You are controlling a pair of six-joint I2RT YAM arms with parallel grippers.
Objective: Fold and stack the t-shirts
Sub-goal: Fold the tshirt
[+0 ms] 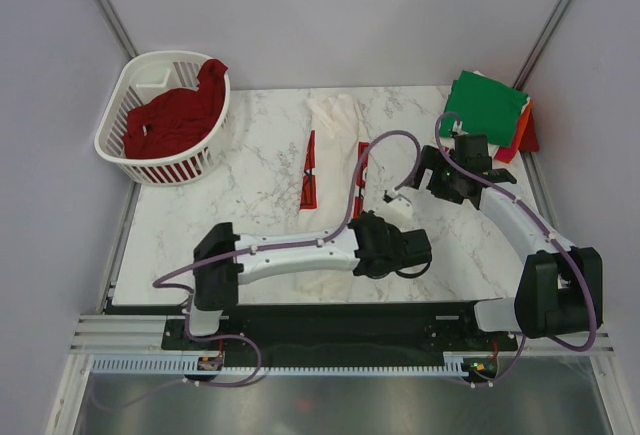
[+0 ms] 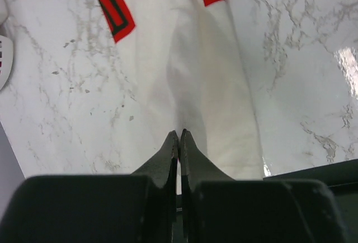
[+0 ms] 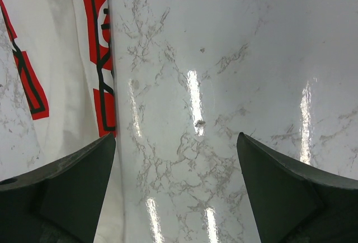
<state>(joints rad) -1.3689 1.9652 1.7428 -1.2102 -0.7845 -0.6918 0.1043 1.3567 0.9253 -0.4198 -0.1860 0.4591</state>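
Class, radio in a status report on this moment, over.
Left pincer shut at edge of white red-printed cotton t-shirt, grip unclear. Right pincer open over marble tabletop beside it. Nothing blocking.

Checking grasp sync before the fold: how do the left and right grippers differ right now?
The left gripper is shut; the right gripper is wide open. Whether the left gripper grips the white t-shirt is unclear; the right gripper holds nothing. The left gripper sits over fabric; the right gripper hangs over bare marble table, beside the shirt's red-printed edge. Shared: dark fingers, both close to that shirt.
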